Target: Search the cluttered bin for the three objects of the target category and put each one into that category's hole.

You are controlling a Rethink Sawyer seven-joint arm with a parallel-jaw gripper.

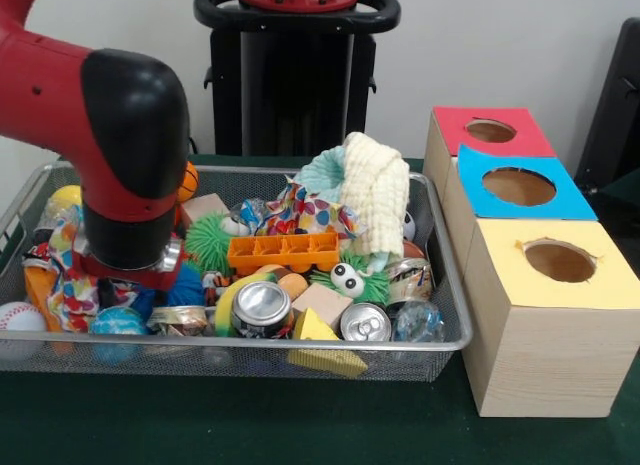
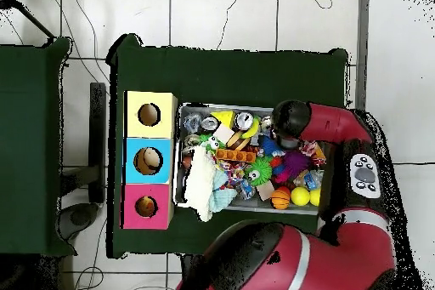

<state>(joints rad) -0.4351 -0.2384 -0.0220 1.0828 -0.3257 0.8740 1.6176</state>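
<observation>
Beside the wire bin [image 1: 452,285], on its right in the front view, three wooden boxes are lined up, topped yellow [image 1: 560,262], blue [image 1: 519,186] and red [image 1: 490,131], each with a round hole. Within the bin, a cream knitted cloth [image 1: 375,190] is heaped at the back right, with an orange tray [image 1: 283,251] just before it and two cans [image 1: 262,309] near the front rim. Over the bin's left end the arm [image 1: 125,155] is lowered into the clutter; the gripper is hidden beneath it, so its state cannot be told. A baseball [image 1: 18,316] is seen at the front left corner.
</observation>
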